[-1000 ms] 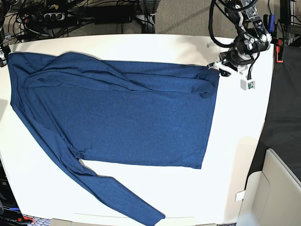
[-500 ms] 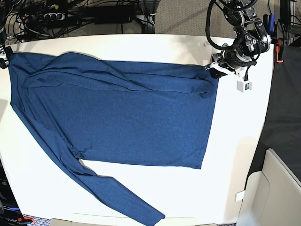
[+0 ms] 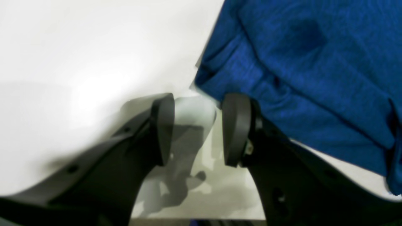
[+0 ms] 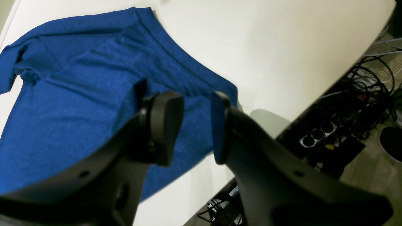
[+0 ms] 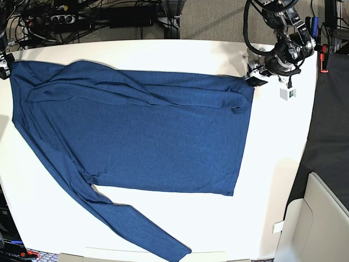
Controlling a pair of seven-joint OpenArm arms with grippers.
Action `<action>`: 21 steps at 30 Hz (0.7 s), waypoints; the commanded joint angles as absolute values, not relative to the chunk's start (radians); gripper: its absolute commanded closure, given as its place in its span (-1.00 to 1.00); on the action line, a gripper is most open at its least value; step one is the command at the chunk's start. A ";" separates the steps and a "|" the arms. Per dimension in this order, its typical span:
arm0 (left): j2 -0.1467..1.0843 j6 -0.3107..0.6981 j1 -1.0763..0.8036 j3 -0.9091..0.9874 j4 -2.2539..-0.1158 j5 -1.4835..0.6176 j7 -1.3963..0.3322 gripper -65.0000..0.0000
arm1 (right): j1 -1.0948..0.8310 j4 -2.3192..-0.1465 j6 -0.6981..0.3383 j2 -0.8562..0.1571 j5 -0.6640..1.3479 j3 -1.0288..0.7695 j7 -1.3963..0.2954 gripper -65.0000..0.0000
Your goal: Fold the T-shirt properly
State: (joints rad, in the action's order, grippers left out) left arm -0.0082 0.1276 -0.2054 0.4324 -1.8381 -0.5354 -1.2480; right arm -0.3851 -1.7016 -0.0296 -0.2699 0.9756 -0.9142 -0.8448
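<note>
The dark blue T-shirt (image 5: 142, 136) lies spread flat on the white table (image 5: 272, 164), one long sleeve running toward the front edge. My left gripper (image 5: 253, 73) sits at the shirt's far right corner. In the left wrist view it (image 3: 198, 125) is open, bare table shows between its fingers, and the shirt's folded corner (image 3: 314, 62) touches the right fingertip (image 3: 235, 125). My right gripper (image 4: 196, 125) hovers open over the shirt's other end (image 4: 78, 94) by the table edge, with nothing between its fingers. In the base view it barely shows at the left edge (image 5: 3, 59).
Cables and a power strip (image 5: 60, 19) lie on the floor behind the table, and also show in the right wrist view (image 4: 317, 131). A dark surface (image 5: 327, 136) and a pale box (image 5: 319, 218) stand to the table's right.
My left gripper has opened over the shirt's right corner, and has shifted slightly toward the table's back. The corner still rests on the table. The shirt lies unchanged.
</note>
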 commanded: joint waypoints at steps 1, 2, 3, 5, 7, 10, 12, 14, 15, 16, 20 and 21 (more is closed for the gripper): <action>-0.008 0.130 -0.196 0.435 -1.844 -0.553 -1.245 0.22 | -0.387 -1.721 -0.033 -0.289 0.990 -0.923 -0.829 0.38; -0.008 0.130 -0.194 0.435 -1.839 -0.575 -1.245 0.22 | -0.387 -1.721 -0.033 -0.289 0.990 -0.923 -0.829 0.38; -0.008 0.130 -0.194 0.437 -1.839 -0.595 -1.245 0.22 | -0.387 -1.721 -0.033 -0.289 0.990 -0.923 -0.829 0.38; -0.005 0.130 -0.193 0.437 -1.839 -0.644 -1.245 0.23 | -0.390 -1.721 -0.033 -0.289 0.990 -0.923 -0.829 0.38; -0.005 0.130 -0.193 0.437 -1.837 -0.668 -1.245 0.23 | -0.394 -1.721 -0.033 -0.289 0.990 -0.923 -0.829 0.38; -0.008 0.130 -0.191 0.435 -1.825 -0.674 -1.245 0.23 | -0.397 -1.721 -0.033 -0.289 0.990 -0.924 -0.829 0.38; -0.010 0.130 -0.177 0.435 -1.802 -0.674 -1.244 0.23 | -0.397 -1.721 -0.033 -0.289 0.992 -0.924 -0.829 0.38; -0.010 0.130 -0.159 0.435 -1.779 -0.676 -1.230 0.23 | -0.398 -1.721 -0.033 -0.289 0.992 -0.934 -0.829 0.38; -0.010 0.130 -0.157 0.435 -1.768 -0.676 -1.224 0.23 | -0.398 -1.721 -0.033 -0.289 0.992 -0.940 -0.829 0.38; -0.012 0.130 -0.156 0.435 -1.761 -0.677 -1.219 0.23 | -0.398 -1.721 -0.033 -0.289 0.992 -0.944 -0.829 0.38; -0.012 0.130 -0.143 0.435 -1.750 -0.743 -1.219 0.23 | -0.398 -1.721 -0.033 -0.289 0.992 -0.944 -0.829 0.38; -0.012 0.130 -0.143 0.435 -1.750 -0.766 -1.219 0.23 | -0.398 -1.721 -0.033 -0.289 0.992 -0.944 -0.829 0.38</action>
State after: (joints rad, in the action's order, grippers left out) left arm -0.0139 0.1307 -0.1497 0.4332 -1.7359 -0.7368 -1.2240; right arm -0.3962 -1.7016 -0.0292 -0.2680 0.9756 -0.9348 -0.8452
